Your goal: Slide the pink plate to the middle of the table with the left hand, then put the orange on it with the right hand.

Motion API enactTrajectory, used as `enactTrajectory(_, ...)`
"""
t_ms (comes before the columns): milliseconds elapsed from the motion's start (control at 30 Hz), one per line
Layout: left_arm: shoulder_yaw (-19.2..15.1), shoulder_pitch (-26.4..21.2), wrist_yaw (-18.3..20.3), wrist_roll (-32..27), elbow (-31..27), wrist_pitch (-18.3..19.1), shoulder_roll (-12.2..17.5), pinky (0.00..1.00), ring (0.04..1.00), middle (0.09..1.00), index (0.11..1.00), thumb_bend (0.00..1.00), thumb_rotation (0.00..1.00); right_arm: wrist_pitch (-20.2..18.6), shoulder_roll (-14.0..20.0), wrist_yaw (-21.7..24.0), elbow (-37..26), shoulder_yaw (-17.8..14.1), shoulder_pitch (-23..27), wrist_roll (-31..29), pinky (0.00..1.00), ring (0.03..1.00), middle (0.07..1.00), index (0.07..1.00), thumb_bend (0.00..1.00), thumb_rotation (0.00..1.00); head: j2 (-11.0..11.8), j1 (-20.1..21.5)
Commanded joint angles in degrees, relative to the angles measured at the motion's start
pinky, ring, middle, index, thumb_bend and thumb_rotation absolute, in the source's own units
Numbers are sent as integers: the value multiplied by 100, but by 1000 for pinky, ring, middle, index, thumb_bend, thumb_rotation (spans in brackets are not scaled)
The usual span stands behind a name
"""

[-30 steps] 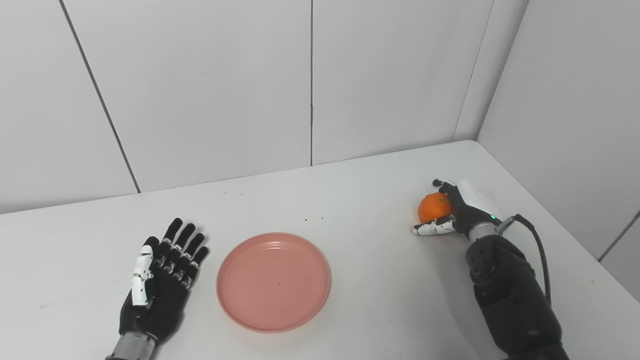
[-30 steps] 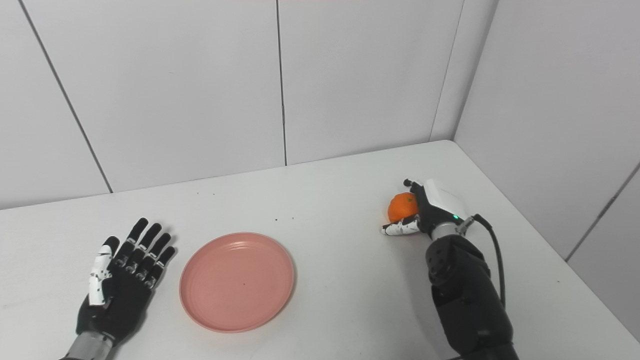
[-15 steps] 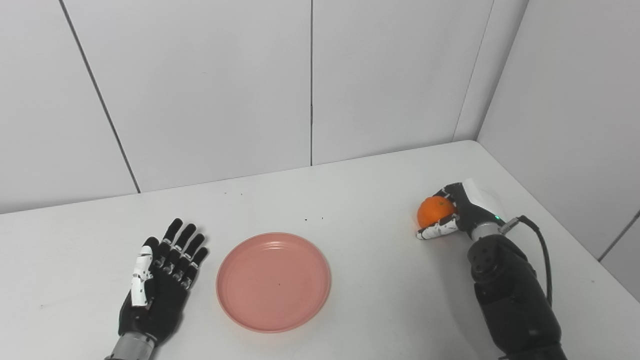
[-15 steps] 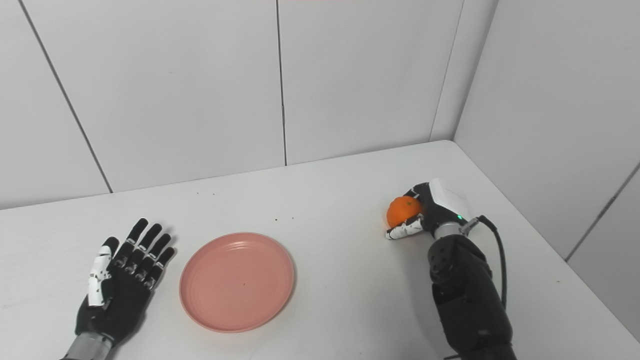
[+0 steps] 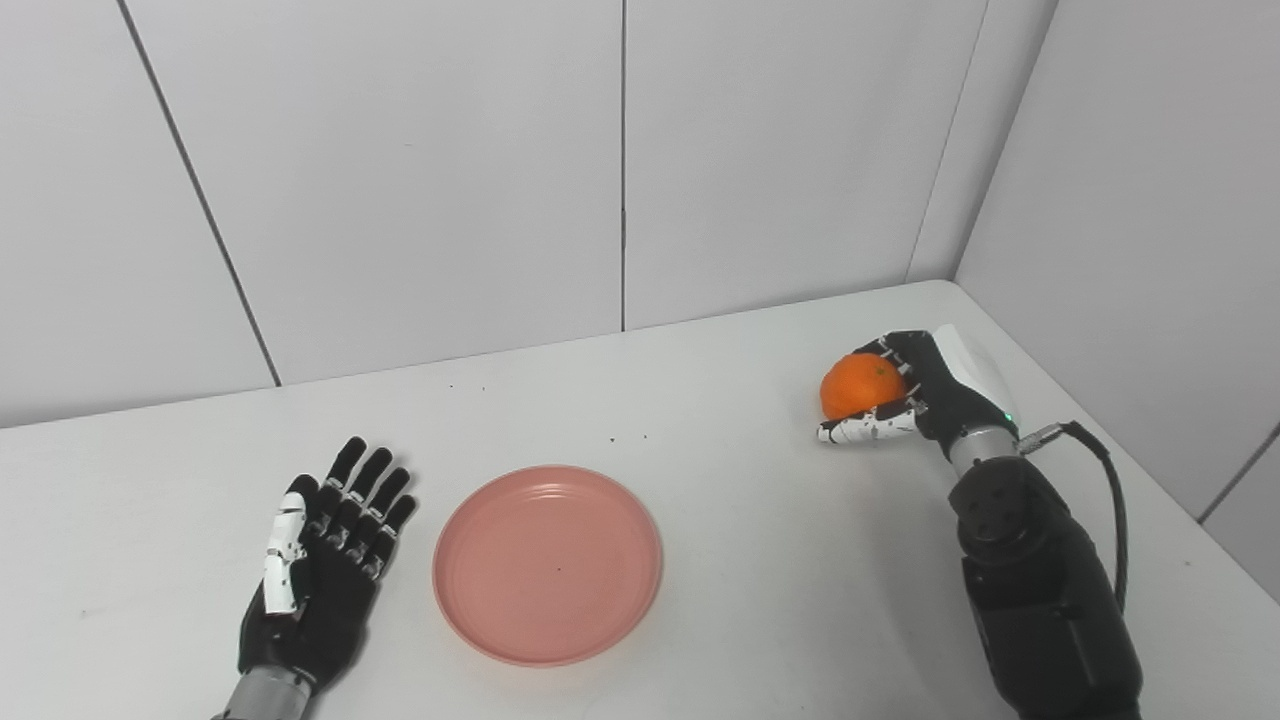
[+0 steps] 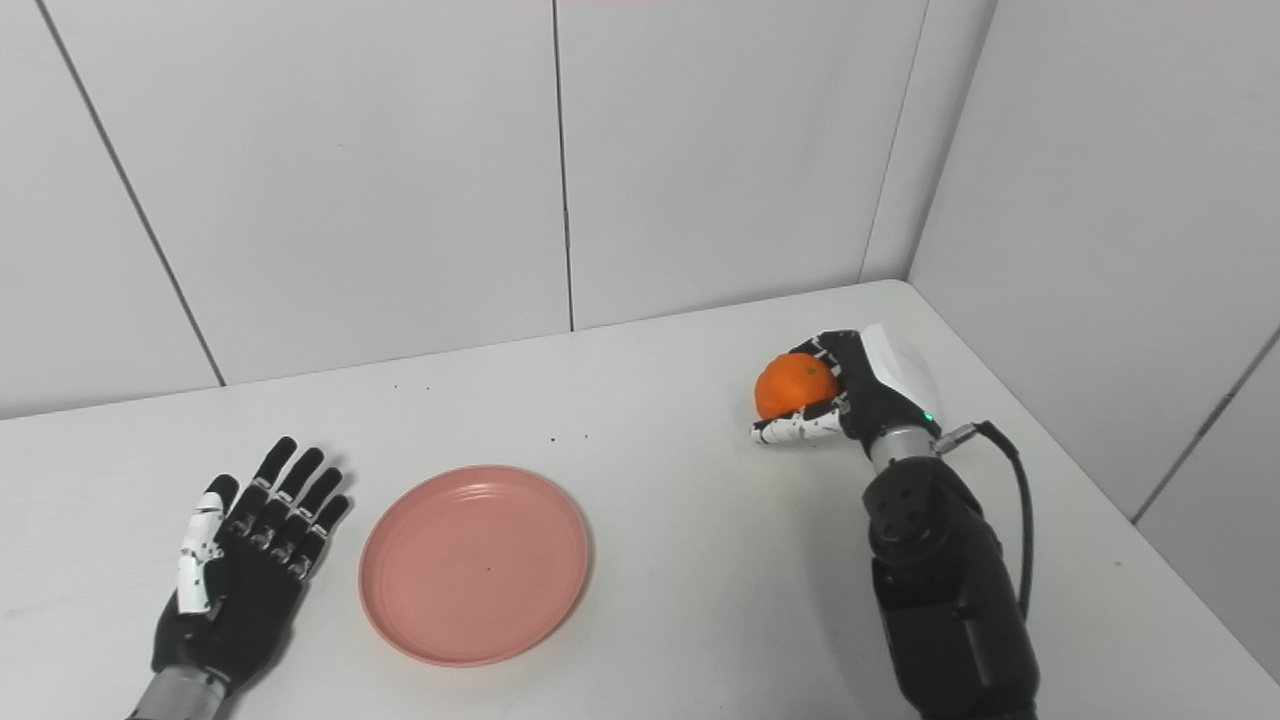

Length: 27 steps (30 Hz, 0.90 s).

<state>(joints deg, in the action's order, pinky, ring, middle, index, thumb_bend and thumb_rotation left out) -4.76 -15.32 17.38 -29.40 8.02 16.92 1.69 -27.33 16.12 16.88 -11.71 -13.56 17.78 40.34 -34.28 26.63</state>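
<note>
- The broad white surface (image 5: 760, 520) fills the lower half of both views, backed by pale grey wall panels (image 5: 420, 170) that meet in a corner at about 2 o'clock.
- The right arm (image 5: 1040, 610), black and jointed, comes in from 5 o'clock; a dark cable (image 5: 1105, 500) loops along its outer side, and the right eye view shows that loop set further in from the picture's edge than the left eye view does.
- The round, shallow pink plastic plate (image 5: 547, 562) lies flat on the surface at about 6 o'clock from the middle, with nothing in it.
- The left hand (image 5: 320, 565) rests palm up on the surface just beside the plate at its 9 o'clock, apart from it, fingers spread and holding nothing.
- The right hand (image 5: 915, 400) is curled around the small round orange fruit (image 5: 860, 385) at 3 o'clock, thumb under it and fingers over its far side, well apart from the plate.
</note>
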Motion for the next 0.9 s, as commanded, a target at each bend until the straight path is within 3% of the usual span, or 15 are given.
enactTrajectory(0,93,227,-204,275,121,178,-6,988,959,963,954,337,1000,44,83,37,-442,-43,153,-66,390,451,511,488,513,132,-20,-135)
enactTrajectory(133,175,257,-303,405,57,148,-101,970,955,961,954,353,1000,43,0,287,-824,2,219,-44,387,453,509,487,515,135,-88,-377)
enactTrajectory(467,350,315,-562,708,-189,180,-325,942,938,949,937,373,1000,44,-524,860,-1534,764,430,291,374,435,490,487,514,130,-291,-1177)
enactTrajectory(600,435,328,-630,841,-224,128,-395,936,934,946,936,374,1000,91,-629,693,-1374,1257,531,279,443,441,482,486,516,133,-352,-1448)
enactTrajectory(700,474,327,-660,910,-252,101,-442,942,940,951,940,368,1000,113,-709,521,-1238,1500,580,237,368,432,481,486,516,130,-388,-1578)
enactTrajectory(867,491,277,-711,979,-203,98,-530,929,942,954,939,375,1000,319,-867,239,-947,1871,647,35,353,430,485,486,515,127,-425,-1884)
